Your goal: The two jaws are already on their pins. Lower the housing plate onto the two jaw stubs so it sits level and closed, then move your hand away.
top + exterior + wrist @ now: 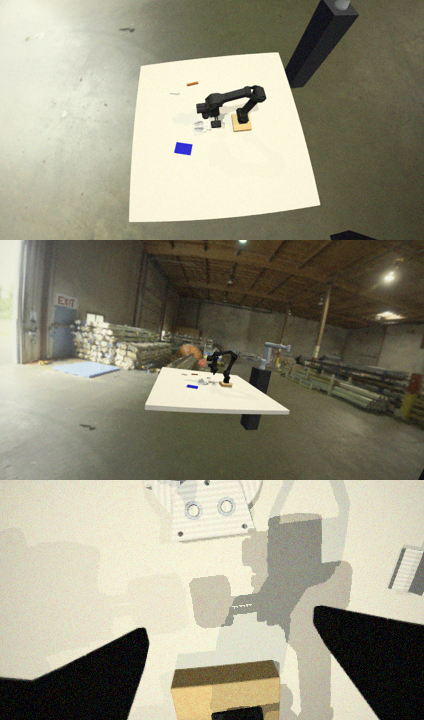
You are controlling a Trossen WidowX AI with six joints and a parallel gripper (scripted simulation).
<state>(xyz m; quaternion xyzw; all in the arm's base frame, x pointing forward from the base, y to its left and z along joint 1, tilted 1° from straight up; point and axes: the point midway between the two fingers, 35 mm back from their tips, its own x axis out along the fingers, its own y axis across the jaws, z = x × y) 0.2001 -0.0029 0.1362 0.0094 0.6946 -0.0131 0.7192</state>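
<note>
The pale housing plate (212,526) lies at the top of the wrist view, with two round pin heads showing in it. It looks flat, but whether it is fully seated cannot be told. The jaws (198,128) show beside it as striped grey shapes in the top view; in the wrist view they are mostly cut off by the top edge. My gripper (230,625) (213,372) is open and empty. It hangs above the table, raised clear of the plate and nearer the arm's base than the plate. The stubs under the plate are hidden.
A blue rectangle (183,148) (192,386) lies in front of the assembly. An orange bar (192,83) (194,374) and a thin grey piece (174,93) (184,374) lie farther back. A small ridged block (409,570) lies right in the wrist view. The wooden base (236,127) (225,384) (195,702) carries the arm.
</note>
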